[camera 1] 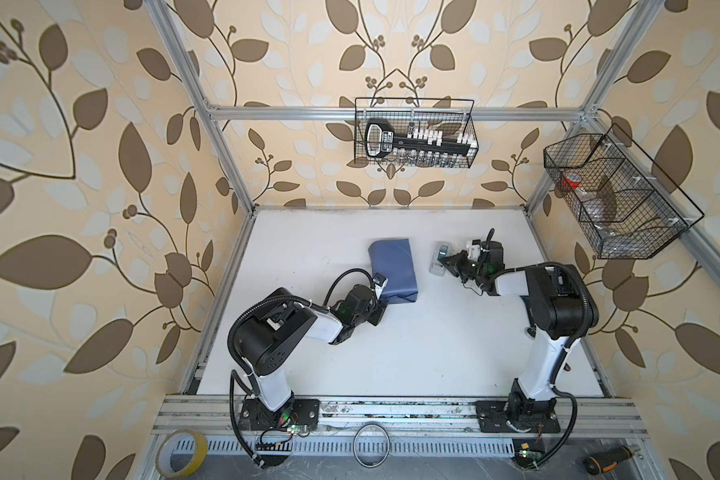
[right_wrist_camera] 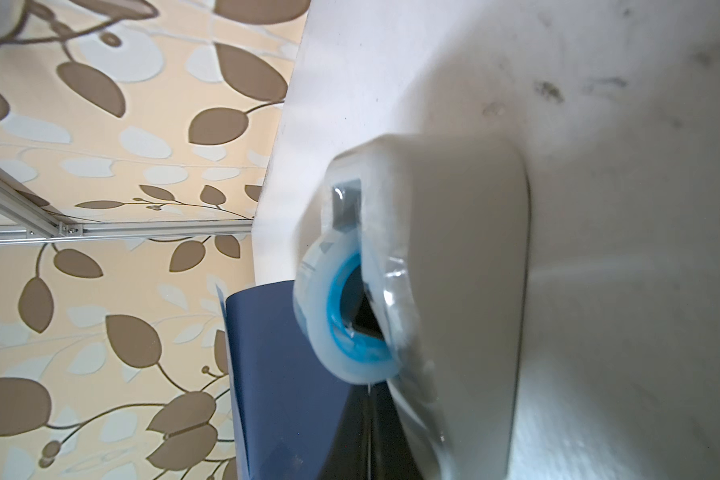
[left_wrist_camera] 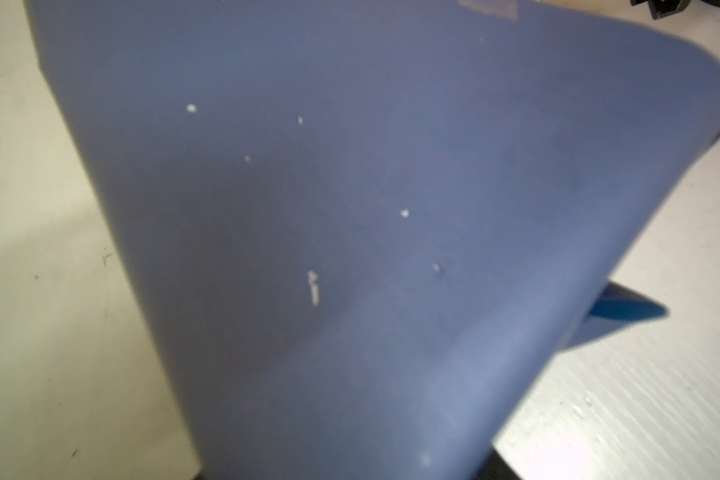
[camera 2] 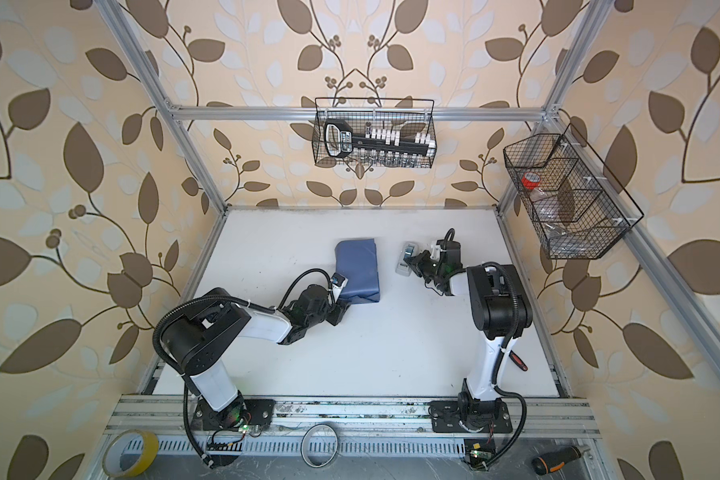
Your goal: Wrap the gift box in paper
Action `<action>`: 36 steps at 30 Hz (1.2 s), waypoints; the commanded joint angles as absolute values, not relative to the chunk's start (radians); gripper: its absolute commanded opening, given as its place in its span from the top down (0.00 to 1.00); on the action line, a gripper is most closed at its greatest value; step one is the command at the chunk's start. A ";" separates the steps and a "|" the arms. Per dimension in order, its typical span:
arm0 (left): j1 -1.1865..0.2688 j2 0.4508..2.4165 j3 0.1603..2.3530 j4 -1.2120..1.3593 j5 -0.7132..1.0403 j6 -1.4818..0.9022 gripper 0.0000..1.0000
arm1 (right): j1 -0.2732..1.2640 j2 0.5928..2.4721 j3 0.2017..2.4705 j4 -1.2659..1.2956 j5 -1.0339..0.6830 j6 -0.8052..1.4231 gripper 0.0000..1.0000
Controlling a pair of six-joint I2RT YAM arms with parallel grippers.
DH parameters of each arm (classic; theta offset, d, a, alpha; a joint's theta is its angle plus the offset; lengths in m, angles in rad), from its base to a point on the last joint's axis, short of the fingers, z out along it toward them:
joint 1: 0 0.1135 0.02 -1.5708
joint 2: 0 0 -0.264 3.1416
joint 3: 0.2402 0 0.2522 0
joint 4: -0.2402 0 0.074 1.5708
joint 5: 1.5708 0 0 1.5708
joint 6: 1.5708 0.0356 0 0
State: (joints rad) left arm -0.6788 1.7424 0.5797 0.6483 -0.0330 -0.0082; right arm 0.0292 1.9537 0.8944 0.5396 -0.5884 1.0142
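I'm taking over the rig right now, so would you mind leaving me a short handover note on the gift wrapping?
Left gripper: at the parcel's near left corner; I cannot tell whether it grips the paper.
Right gripper: shut, at the tape dispenser; I cannot see any tape between its jaws.
Paper: folded into a parcel mid-table, slate-blue side out. The gift box is hidden, presumably inside.
Done: paper folded around the box.
Left: probably pull tape, fasten the seam and close the near end, where a flap looks loose.
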 commanded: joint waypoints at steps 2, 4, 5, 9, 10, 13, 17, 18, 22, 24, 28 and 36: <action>-0.664 1.735 0.581 0.680 -0.020 -0.018 0.47 | 0.035 1.946 0.870 0.561 -0.643 1.048 0.97; -0.665 1.733 0.581 0.678 -0.021 -0.018 0.47 | 0.034 1.940 0.864 0.579 -0.650 1.062 1.00; -0.665 1.733 0.581 0.678 -0.021 -0.017 0.47 | 0.032 1.938 0.860 0.590 -0.651 1.074 1.00; -0.664 1.728 0.580 0.674 -0.024 -0.015 0.47 | 0.026 1.924 0.831 0.690 -0.668 1.145 1.00; -0.663 1.729 0.580 0.674 -0.024 -0.015 0.47 | 0.026 1.920 0.830 0.706 -0.676 1.159 1.00; -0.663 1.727 0.580 0.674 -0.024 -0.015 0.47 | 0.025 1.914 0.821 0.759 -0.695 1.205 1.00; -0.663 1.727 0.579 0.675 -0.026 -0.015 0.47 | 0.025 1.898 0.804 0.795 -0.706 1.236 1.00; -0.663 1.727 0.580 0.674 -0.025 -0.015 0.47 | 0.025 1.895 0.801 0.802 -0.708 1.243 1.00; -0.663 1.727 0.580 0.673 -0.026 -0.015 0.47 | 0.025 1.895 0.784 0.847 -0.715 1.276 1.00; -0.663 1.727 0.579 0.675 -0.025 -0.016 0.47 | 0.025 1.893 0.773 0.870 -0.718 1.291 1.00; -0.663 1.731 0.580 0.675 -0.026 -0.017 0.47 | 0.025 1.879 0.762 0.879 -0.721 1.297 1.00; -0.662 1.733 0.581 0.679 -0.023 -0.019 0.47 | 0.029 1.849 0.719 0.877 -0.714 1.292 1.00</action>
